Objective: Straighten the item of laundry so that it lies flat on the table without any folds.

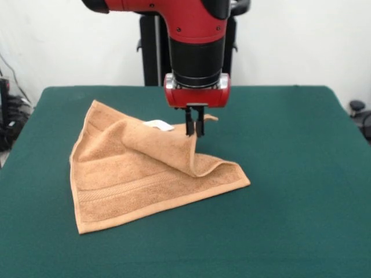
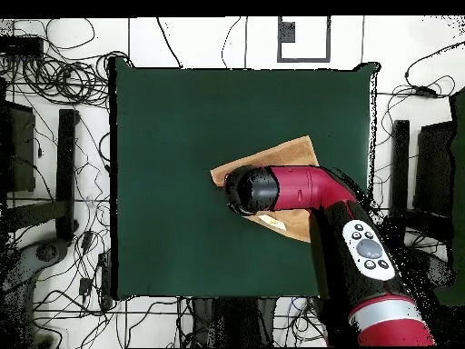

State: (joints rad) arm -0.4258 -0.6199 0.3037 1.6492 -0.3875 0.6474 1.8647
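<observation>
The orange-tan towel lies on the green table, left of centre, with its far right part lifted and folded over the rest. Its white tag shows on the raised edge. My gripper hangs straight down from the red arm and is shut on the towel's raised corner, whose tip pokes out to the right of the fingers. In the overhead view the arm covers most of the towel, and the gripper itself is hidden under the wrist. The near edge and left corner of the towel rest flat on the table.
The robot's black pedestal stands behind the table's far edge. In the overhead view, tangled cables and black stands surround the table on the floor. Open green surface lies right of the towel in the front view.
</observation>
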